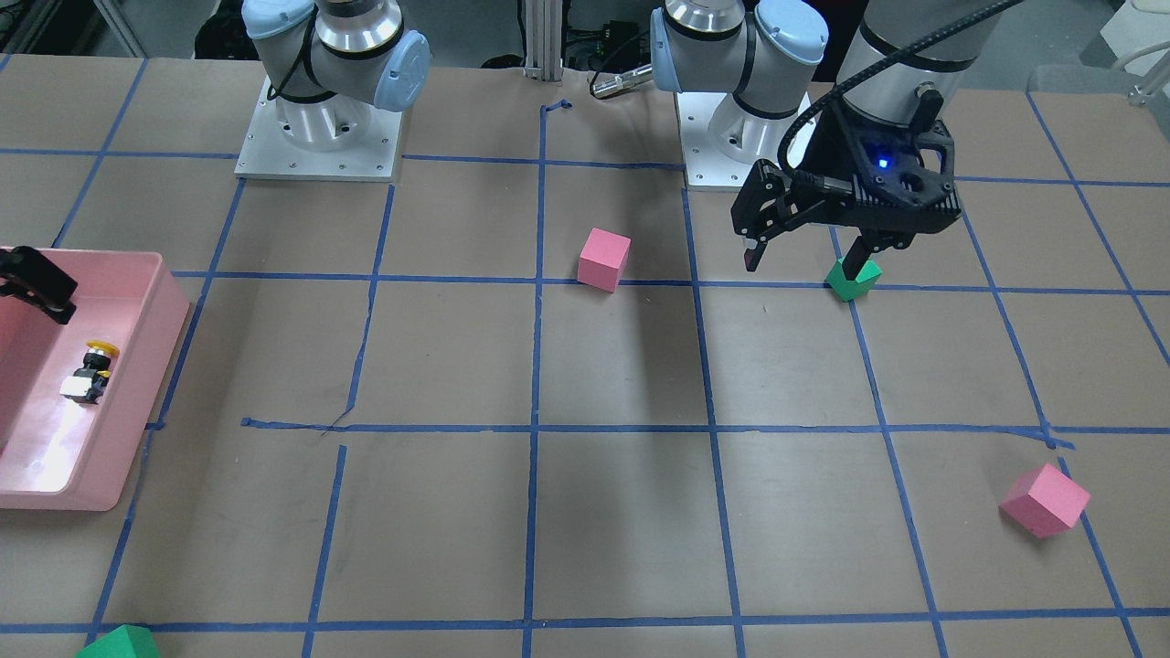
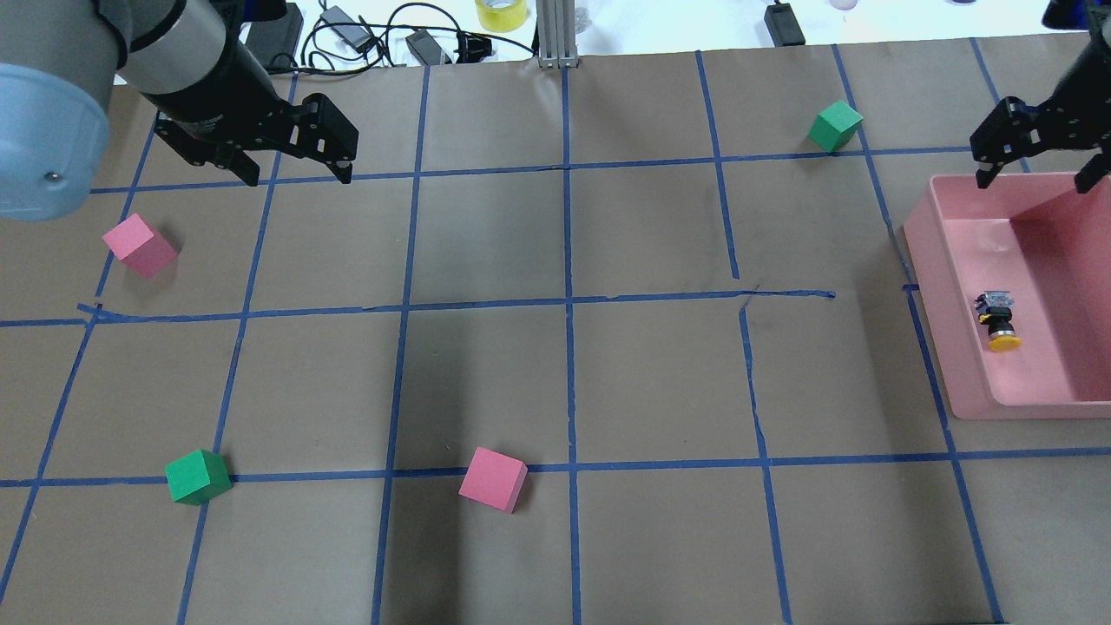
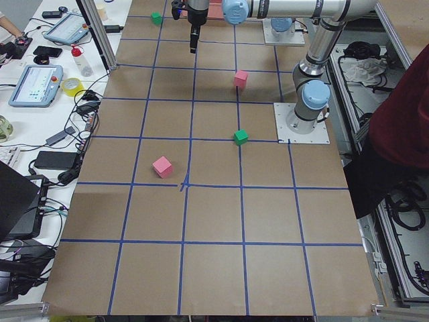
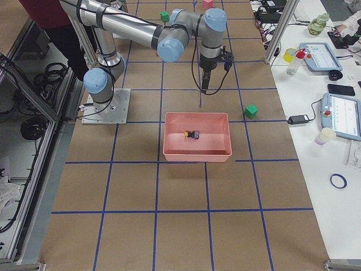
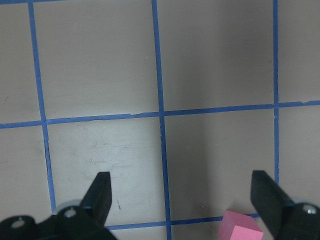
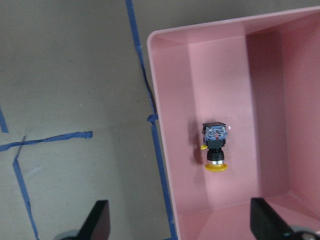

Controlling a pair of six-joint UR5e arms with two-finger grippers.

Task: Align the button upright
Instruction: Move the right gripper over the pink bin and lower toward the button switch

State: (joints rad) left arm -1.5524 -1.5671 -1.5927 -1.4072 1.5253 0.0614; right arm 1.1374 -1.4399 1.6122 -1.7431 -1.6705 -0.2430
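The button (image 2: 998,319) lies on its side on the floor of the pink bin (image 2: 924,260) at the table's right end. Its yellow cap points toward the robot's side and its whitish base points away. It also shows in the right wrist view (image 6: 215,147) and the front view (image 1: 90,373). My right gripper (image 2: 1033,169) is open and empty, high above the bin and the button. My left gripper (image 2: 299,176) is open and empty above the far left of the table, far from the bin.
Two pink cubes (image 2: 139,246) (image 2: 493,479) and two green cubes (image 2: 198,476) (image 2: 836,125) lie scattered on the brown paper with its blue tape grid. One pink cube (image 5: 240,227) shows below the left gripper. The arm bases (image 1: 318,137) stand at the robot's side.
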